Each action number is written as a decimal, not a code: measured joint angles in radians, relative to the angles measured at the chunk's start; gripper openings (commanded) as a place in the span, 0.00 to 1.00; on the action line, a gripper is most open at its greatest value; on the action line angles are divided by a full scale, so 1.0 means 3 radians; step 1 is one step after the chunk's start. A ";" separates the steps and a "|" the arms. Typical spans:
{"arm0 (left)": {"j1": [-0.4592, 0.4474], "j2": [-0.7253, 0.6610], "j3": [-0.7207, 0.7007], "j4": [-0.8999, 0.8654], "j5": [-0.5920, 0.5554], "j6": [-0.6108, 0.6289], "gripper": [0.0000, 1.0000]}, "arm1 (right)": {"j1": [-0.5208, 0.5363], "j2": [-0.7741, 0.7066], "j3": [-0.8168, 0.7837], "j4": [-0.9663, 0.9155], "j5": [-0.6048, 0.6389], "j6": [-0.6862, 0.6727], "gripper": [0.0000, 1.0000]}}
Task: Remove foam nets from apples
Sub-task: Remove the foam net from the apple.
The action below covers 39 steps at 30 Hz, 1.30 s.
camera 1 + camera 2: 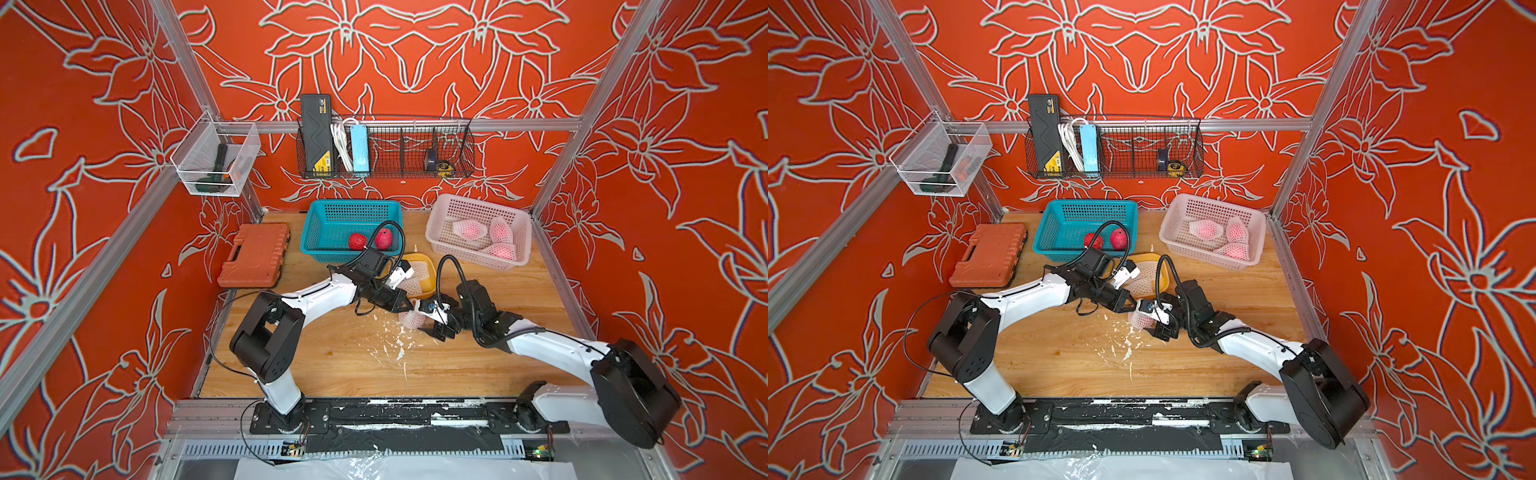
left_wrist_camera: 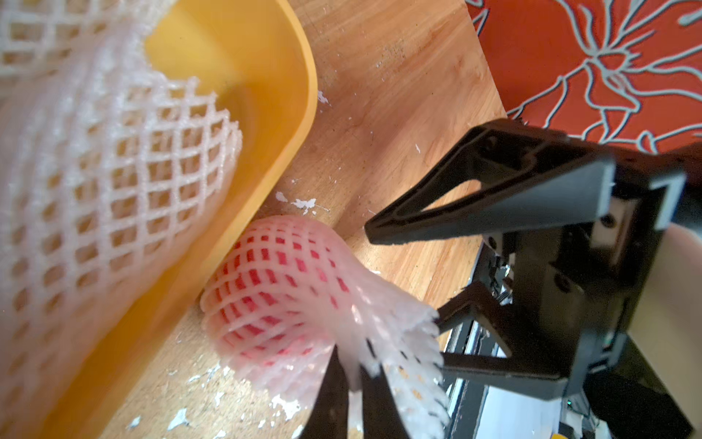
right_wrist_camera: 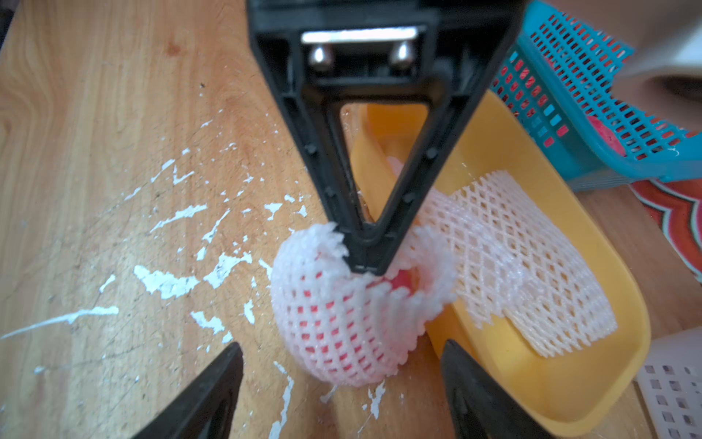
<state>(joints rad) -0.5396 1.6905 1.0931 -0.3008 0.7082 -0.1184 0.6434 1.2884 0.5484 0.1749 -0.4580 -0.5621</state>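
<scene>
1. Tabletop of wood, littered with white foam crumbs.
2. Teal basket at the back holds two bare apples; the pale basket beside it holds three netted apples.
3. Yellow tray carries two empty nets.
4. Working apple sits on the tabletop close against the tray, inside its foam net, whose mouth is flared.
5. Left gripper is pressed together, pinching the net's frilled rim; the right gripper is spread, a finger on each side of the fruit.
6. Handling, as judged: the net looks light, soft and stretchy and seems to shed crumbs, so take the loose rim rather than the taut mesh. The apple looks firm, smooth and prone to roll, so clamp it across its widest part.
</scene>
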 measured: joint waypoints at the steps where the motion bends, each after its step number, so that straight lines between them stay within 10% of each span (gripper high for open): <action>1: 0.0001 0.0000 0.0000 0.0004 0.0001 0.0003 0.15 | -0.0019 0.0013 0.0006 0.0037 -0.0015 0.0031 0.78; 21: 0.0001 -0.0103 -0.0010 -0.0029 0.0039 0.0290 0.22 | -0.0226 0.0604 0.0529 -0.0205 -0.0958 -0.0216 0.31; 31: 0.0011 -0.0510 -0.0187 0.0042 -0.0268 0.0350 0.64 | -0.0239 0.0604 0.0529 -0.0383 -0.1010 -0.0351 0.18; 39: 0.0013 -0.1261 -0.0687 0.0423 -0.0735 0.0614 0.64 | -0.0244 0.0591 0.0529 -0.0426 -0.1044 -0.0352 0.14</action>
<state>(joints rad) -0.5358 1.3121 0.8871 -0.1738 0.4877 0.0658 0.5701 1.4658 0.7071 0.0471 -0.7712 -0.6678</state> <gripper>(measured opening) 0.661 0.141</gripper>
